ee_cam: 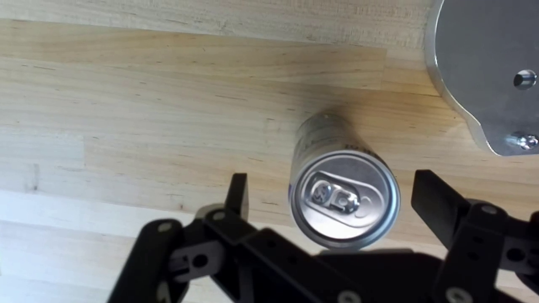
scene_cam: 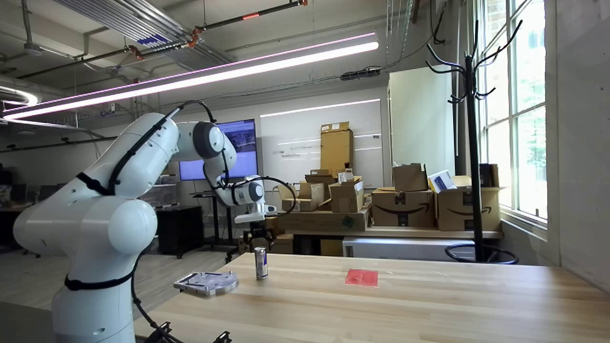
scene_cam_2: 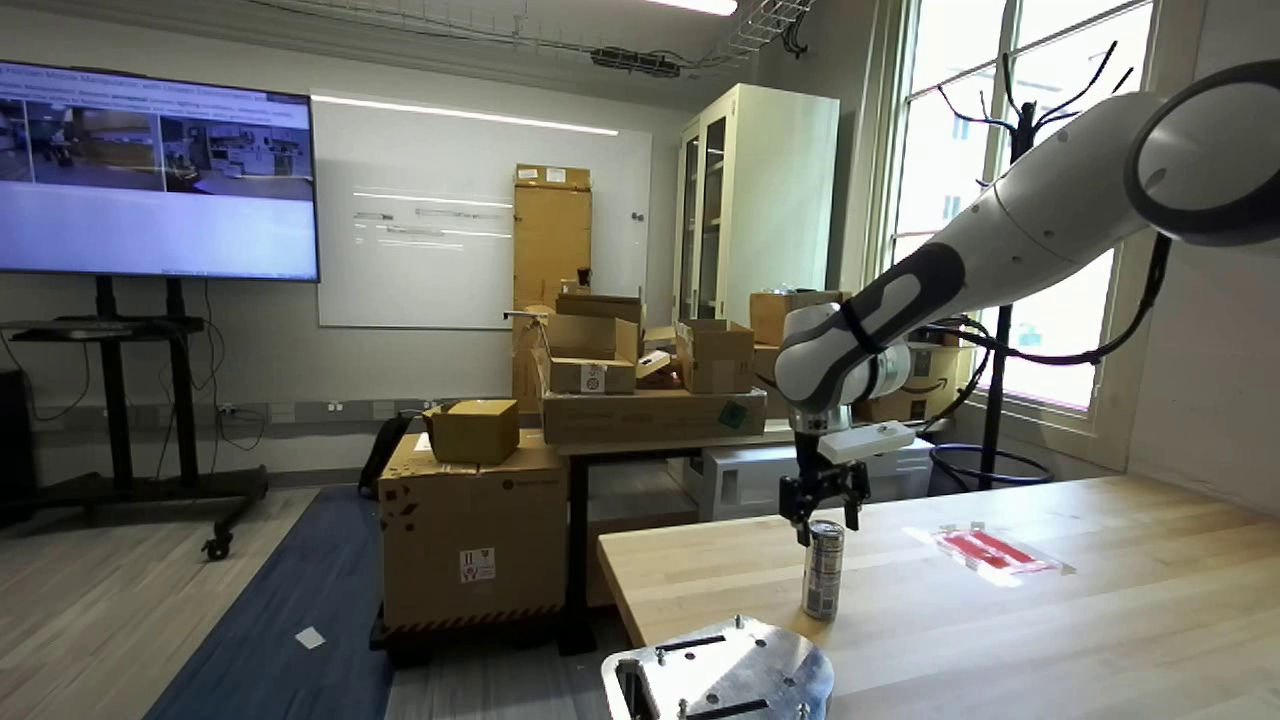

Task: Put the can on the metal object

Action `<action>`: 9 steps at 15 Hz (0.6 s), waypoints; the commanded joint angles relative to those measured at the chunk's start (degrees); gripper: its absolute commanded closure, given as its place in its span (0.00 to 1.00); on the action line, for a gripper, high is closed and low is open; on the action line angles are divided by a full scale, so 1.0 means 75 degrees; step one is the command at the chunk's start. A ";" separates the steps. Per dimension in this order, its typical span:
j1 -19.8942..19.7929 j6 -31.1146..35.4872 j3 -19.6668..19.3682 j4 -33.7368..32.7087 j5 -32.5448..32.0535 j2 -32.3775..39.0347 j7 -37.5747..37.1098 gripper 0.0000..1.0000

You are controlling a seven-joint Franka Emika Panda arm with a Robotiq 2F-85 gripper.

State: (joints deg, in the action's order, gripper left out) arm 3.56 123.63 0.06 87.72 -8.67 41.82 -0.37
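Observation:
The can (scene_cam: 261,263) is a slim silver-grey cylinder standing upright on the wooden table; it also shows in an exterior view (scene_cam_2: 823,575) and from above in the wrist view (ee_cam: 345,200), with its lid and pull tab visible. My gripper (scene_cam: 259,237) is open and empty over the can's top, also seen in an exterior view (scene_cam_2: 828,518). In the wrist view my gripper (ee_cam: 330,185) has one finger on each side of the lid, with gaps on both sides. The metal object (scene_cam: 207,283) is a flat silvery plate beside the can, also visible in an exterior view (scene_cam_2: 735,670) and the wrist view (ee_cam: 484,63).
A flat red item (scene_cam: 361,277) lies on the table (scene_cam: 429,309) farther from the metal plate; it shows in an exterior view (scene_cam_2: 990,550) too. Small bolts stand up from the plate. Cardboard boxes (scene_cam: 402,207) and a coat stand (scene_cam: 472,143) are behind the table.

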 commanded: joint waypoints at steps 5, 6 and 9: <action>-0.0067 -0.0131 0.0042 -0.0099 0.0082 0.0127 0.0312 0.35; -0.0066 -0.0111 0.0039 -0.0079 0.0075 0.0118 0.0317 0.42; -0.0072 -0.0057 0.0050 0.0000 0.0079 0.0054 0.0354 0.65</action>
State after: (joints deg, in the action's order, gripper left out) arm 3.57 123.64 0.07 87.74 -8.61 42.59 0.28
